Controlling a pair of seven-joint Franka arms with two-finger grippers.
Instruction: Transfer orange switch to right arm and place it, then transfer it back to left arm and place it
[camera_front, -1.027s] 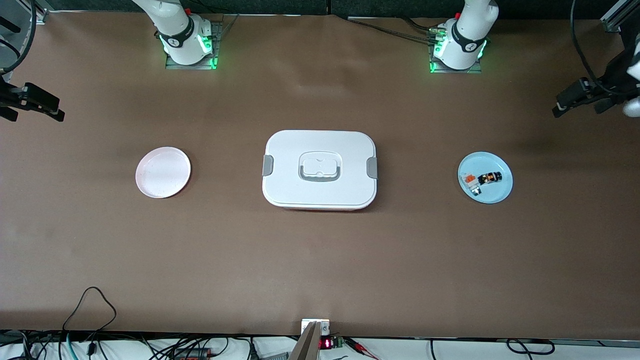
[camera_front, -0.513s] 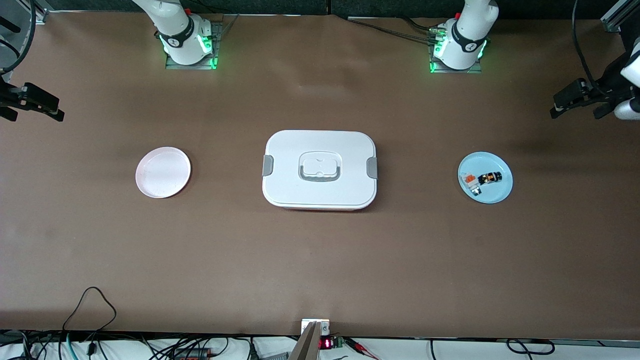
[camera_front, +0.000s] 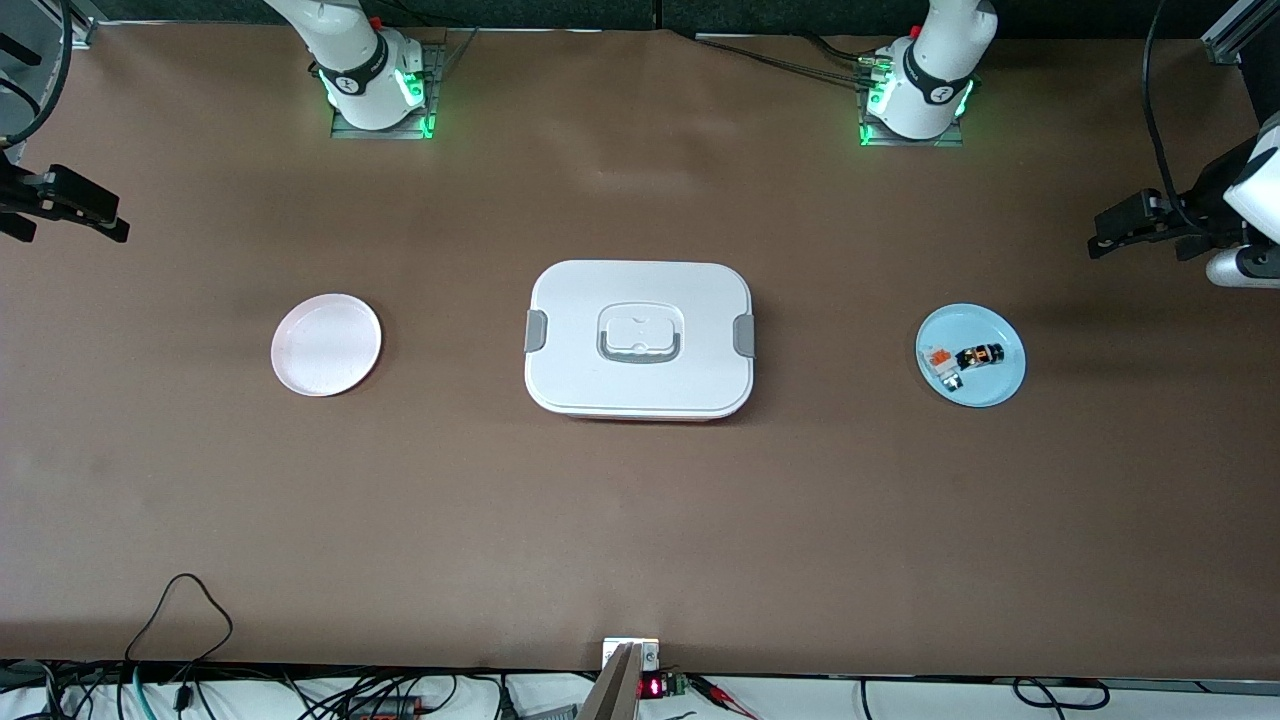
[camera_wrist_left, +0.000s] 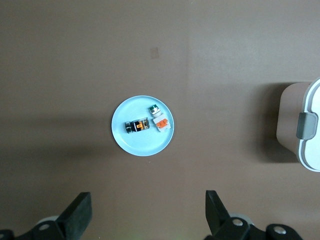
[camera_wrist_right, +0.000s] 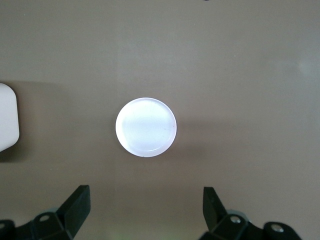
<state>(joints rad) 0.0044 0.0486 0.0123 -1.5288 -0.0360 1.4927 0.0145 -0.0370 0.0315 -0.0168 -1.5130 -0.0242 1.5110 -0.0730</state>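
The orange switch, a tiny black block with an orange middle, lies on the blue plate toward the left arm's end of the table. Just beside it on the same plate sits a small white piece with an orange top. In the left wrist view the orange switch and the white piece lie side by side on the blue plate. The big white box sits in the middle of the table with its lid on. A pink plate with nothing on it sits toward the right arm's end. The left gripper is up in the air over the bare table at the left arm's end, with its fingers spread wide and holding nothing. The right gripper is up over the bare table at the right arm's end, and its fingers are spread wide too, with nothing between them.
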